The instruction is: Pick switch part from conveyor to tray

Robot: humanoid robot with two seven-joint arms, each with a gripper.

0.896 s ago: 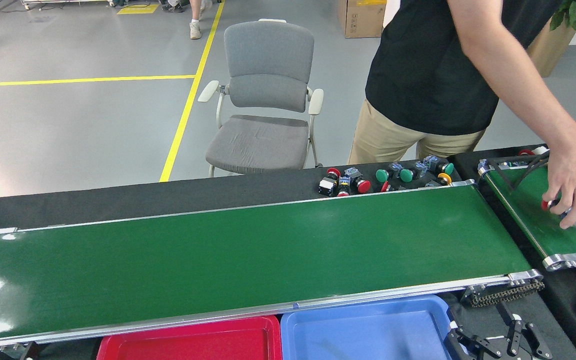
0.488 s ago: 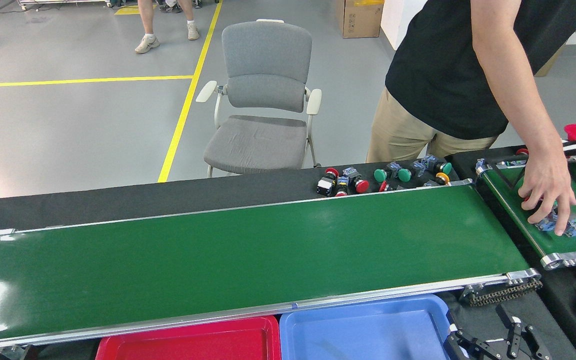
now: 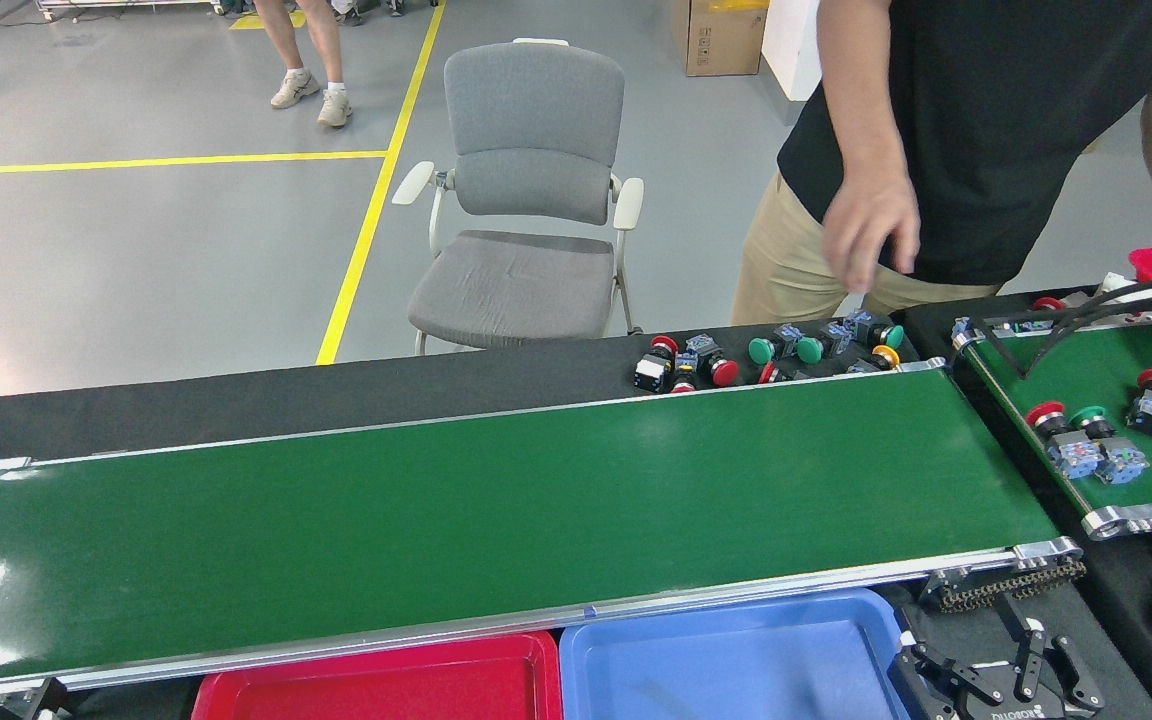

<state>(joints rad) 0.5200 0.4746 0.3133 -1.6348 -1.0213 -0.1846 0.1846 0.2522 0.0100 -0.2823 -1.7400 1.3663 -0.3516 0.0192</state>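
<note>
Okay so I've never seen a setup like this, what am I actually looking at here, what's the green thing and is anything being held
This is the robot's own head camera, looking forward and down. The long green surface is a conveyor, bare for now. Switch parts with red and green caps sit on a shorter belt at right, and more lie on the black ledge behind. A red tray and a blue tray wait below. The black claw at bottom right is the robot's right gripper, open and holding nothing. A person's hand hangs empty above.

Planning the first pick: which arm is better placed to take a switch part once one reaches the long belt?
Right, probably. The right gripper shows, beside the blue tray, nearest the switch parts waiting on the short belt. The conveyor is bare.
</note>
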